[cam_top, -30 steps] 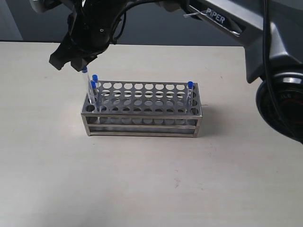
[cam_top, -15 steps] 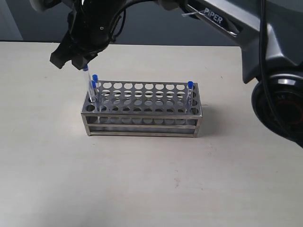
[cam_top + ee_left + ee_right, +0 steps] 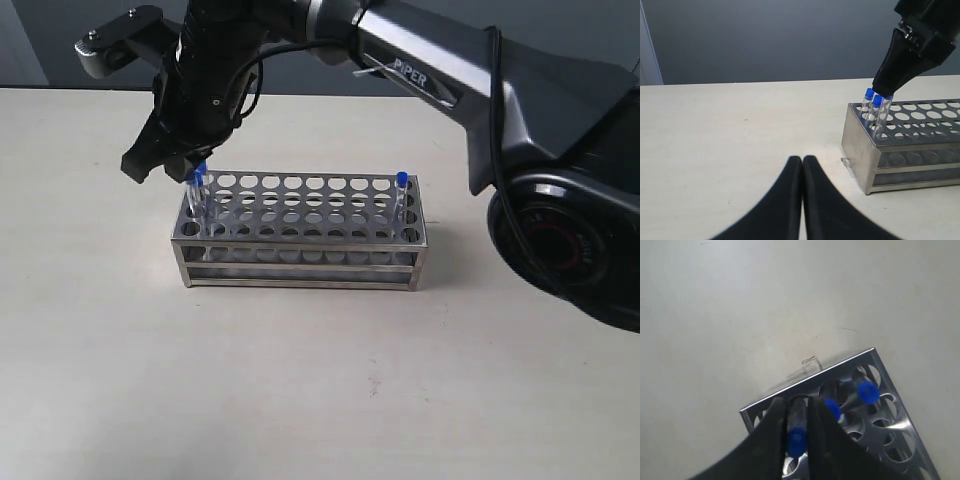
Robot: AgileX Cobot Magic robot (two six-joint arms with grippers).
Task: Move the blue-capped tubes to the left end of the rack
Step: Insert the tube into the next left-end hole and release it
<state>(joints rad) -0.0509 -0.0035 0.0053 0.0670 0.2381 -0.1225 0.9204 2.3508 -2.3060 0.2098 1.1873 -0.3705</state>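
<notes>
right tool point(image 3: 796, 404) has lowered blue-capped tube point(image 3: 796, 438) into rack point(image 3: 300, 256)

Rack point(image 3: 300, 236) stood on table point(image 3: 300, 390). Two capped tubes point(image 3: 870, 97) sat in holes at rack's left end. Third capped tube point(image 3: 796, 439) was beside them, between right gripper's point(image 3: 797, 407) fingers, above that end. Fourth capped tube point(image 3: 400, 185) stood at rack's right end.

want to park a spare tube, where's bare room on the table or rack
Bare table in front of the rack and off its left end. Middle holes free, between the left blue-capped tubes and the lone right-end tube. Crowded: left end, under the right gripper.
</notes>
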